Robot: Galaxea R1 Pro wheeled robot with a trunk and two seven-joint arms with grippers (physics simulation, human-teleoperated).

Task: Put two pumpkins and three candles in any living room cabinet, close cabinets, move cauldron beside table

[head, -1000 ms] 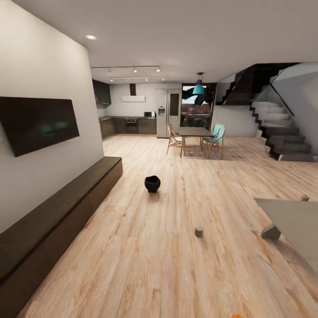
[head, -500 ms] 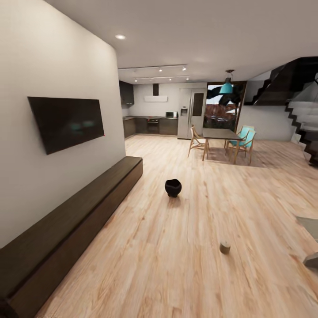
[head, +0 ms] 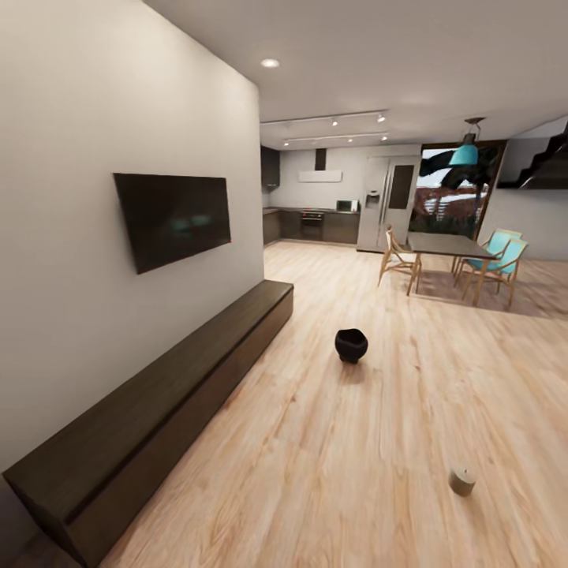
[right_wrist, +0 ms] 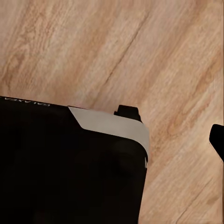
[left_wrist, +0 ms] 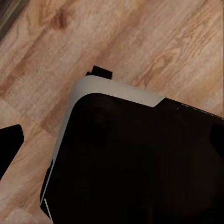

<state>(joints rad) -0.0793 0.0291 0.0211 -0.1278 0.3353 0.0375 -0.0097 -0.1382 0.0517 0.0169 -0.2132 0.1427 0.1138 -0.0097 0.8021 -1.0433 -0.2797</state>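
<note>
Still in transit, with nothing carried. Cauldron (head: 351, 345) standing on the plank floor (head: 331, 473) out from the far end of the long dark cabinet (head: 170, 402), drawers all shut; one candle (head: 462, 480) on the floor well nearer, off to the right.

Risks, as judged: rolling the base over that low candle while turning; clipping the cabinet corner on a close approach; losing track of pumpkins and table, now out of frame.

Claw state on either arm: cannot tell from the wrist views, mostly black housing over floorboards.

Against a second ago: camera swung left, so TV (head: 173, 217) and cabinet sit more central, coffee-table surface gone from view and stairs mostly so.
</note>
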